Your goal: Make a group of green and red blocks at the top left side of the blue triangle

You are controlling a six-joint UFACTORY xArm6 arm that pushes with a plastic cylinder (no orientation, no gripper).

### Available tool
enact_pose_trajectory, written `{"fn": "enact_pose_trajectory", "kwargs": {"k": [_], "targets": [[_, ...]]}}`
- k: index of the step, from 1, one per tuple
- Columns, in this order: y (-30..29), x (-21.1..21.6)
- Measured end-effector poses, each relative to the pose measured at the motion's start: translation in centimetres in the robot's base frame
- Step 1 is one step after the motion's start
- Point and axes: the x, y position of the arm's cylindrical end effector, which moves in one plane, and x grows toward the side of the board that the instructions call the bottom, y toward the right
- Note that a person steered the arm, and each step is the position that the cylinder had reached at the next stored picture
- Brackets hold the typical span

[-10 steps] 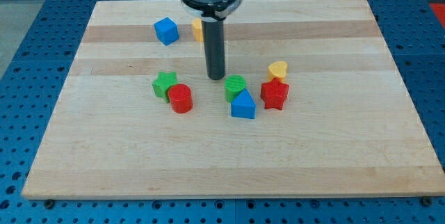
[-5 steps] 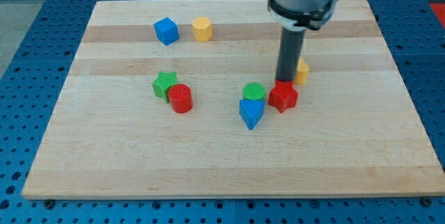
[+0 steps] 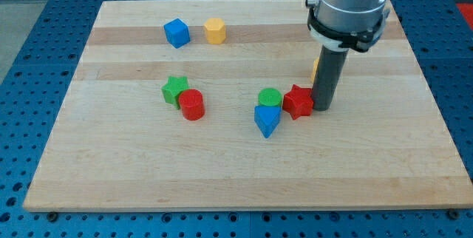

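Note:
The blue triangle [image 3: 267,120] lies near the board's middle. A green round block [image 3: 270,97] touches its top edge. A red star [image 3: 298,102] sits just to the right of the green round block. My tip [image 3: 323,107] stands on the board against the red star's right side. A green star [image 3: 174,89] and a red cylinder [image 3: 192,105] sit together at the view's left, apart from the triangle.
A blue cube [image 3: 177,32] and a yellow hexagonal block [image 3: 214,30] sit near the view's top left. A yellow block [image 3: 315,66] is mostly hidden behind the rod. The wooden board [image 3: 369,164] lies on a blue perforated table.
My tip moved from the board's middle to the right, round the top of the red star to its right side. The green round block, blue triangle and red star shifted; the triangle turned.

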Motion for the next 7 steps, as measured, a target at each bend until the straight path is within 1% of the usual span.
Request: {"fn": "enact_pose_trajectory", "kwargs": {"k": [1, 2, 7], "targets": [[-3.0, 0.1], [-5.8, 1.5], [-9.7, 1.9]]}}
